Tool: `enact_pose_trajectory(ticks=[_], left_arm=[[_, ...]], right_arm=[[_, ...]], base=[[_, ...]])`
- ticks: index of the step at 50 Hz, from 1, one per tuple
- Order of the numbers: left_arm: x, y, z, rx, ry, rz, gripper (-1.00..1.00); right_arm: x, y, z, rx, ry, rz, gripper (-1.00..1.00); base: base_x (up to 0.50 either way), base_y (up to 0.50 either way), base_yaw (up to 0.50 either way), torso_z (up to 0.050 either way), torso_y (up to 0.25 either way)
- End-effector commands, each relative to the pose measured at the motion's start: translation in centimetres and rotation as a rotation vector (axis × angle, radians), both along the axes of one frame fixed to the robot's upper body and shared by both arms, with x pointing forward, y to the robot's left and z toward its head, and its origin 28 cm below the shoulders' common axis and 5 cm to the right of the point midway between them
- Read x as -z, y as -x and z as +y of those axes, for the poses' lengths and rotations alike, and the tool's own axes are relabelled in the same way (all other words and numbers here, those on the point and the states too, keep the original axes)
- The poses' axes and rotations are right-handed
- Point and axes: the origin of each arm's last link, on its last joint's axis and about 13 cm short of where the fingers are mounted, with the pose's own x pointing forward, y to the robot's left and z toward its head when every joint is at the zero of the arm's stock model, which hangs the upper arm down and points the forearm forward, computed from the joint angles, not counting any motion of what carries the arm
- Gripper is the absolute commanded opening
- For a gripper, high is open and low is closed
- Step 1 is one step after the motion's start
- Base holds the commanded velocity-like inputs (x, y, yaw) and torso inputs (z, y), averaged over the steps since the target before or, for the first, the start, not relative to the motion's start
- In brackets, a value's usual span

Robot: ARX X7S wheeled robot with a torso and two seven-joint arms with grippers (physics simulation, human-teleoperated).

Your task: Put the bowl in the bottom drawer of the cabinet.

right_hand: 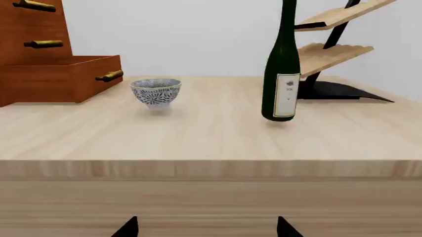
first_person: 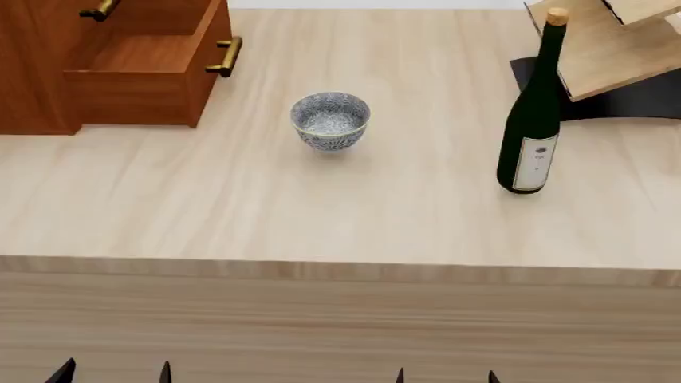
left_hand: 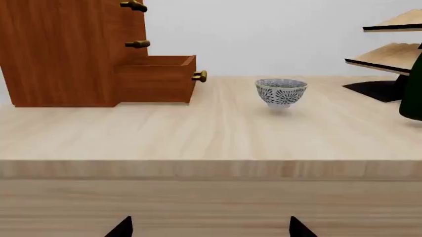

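Observation:
The blue-and-white bowl (first_person: 331,120) (left_hand: 281,92) (right_hand: 156,92) stands upright on the pale wooden table, right of the cabinet (first_person: 37,64) (left_hand: 59,49). The cabinet's bottom drawer (first_person: 149,76) (left_hand: 158,76) (right_hand: 63,76) is pulled out and looks empty, its brass handle (first_person: 225,57) facing the bowl. Both grippers sit low, in front of the table's near edge, far from the bowl. My left gripper (first_person: 114,373) (left_hand: 209,229) is open with nothing between its tips. My right gripper (first_person: 446,375) (right_hand: 206,228) is open too, also holding nothing.
A dark green wine bottle (first_person: 532,112) (right_hand: 282,69) stands upright to the right of the bowl. Behind it is a pale wooden rack (first_person: 607,48) (right_hand: 336,47) on a black base. The table's front edge (first_person: 340,271) runs across between grippers and objects.

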Motion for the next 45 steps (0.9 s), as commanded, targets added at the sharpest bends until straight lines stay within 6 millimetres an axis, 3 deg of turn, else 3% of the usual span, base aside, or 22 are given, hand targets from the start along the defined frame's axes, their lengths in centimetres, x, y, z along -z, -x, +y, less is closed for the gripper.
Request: enact_pose_trajectory(ticks=[1,12,35,36,37,45], left_arm=[[0.0,0.0,0.0,0.0,-0.01,0.0,1.0],[0.0,0.0,0.1,0.017,0.018,0.023,1.0],[-0.8,0.1,0.1,0.032,0.03,0.0,1.0],[-0.8,0.1,0.1,0.031,0.03,0.0,1.0],[-0.8,0.1,0.1,0.032,0.03,-0.001,1.0],[-1.0,0.3,0.1,0.023,0.018,-0.006,1.0]], right_arm=[[0.0,0.0,0.0,0.0,0.009,0.0,1.0],[0.0,0.0,0.1,0.004,0.008,0.003,1.0],[-0.8,-0.2,0.0,0.031,0.036,-0.01,1.0],[-0.9,0.0,0.0,0.022,0.014,-0.048,1.0],[-0.9,0.0,0.0,0.053,0.103,-0.029,1.0],[-1.1,0.3,0.1,0.026,0.078,-0.049,1.0]], base=[[0.0,0.0,0.0,0.0,0.0],[0.0,0.0,0.0,0.0,0.0],[0.0,0.0,0.0,0.0,0.25],[0.0,0.28,0.0,0.0,0.25],[0.03,0.5,0.0,0.0,0.25],[0.04,0.5,0.0,0.0,0.25]])
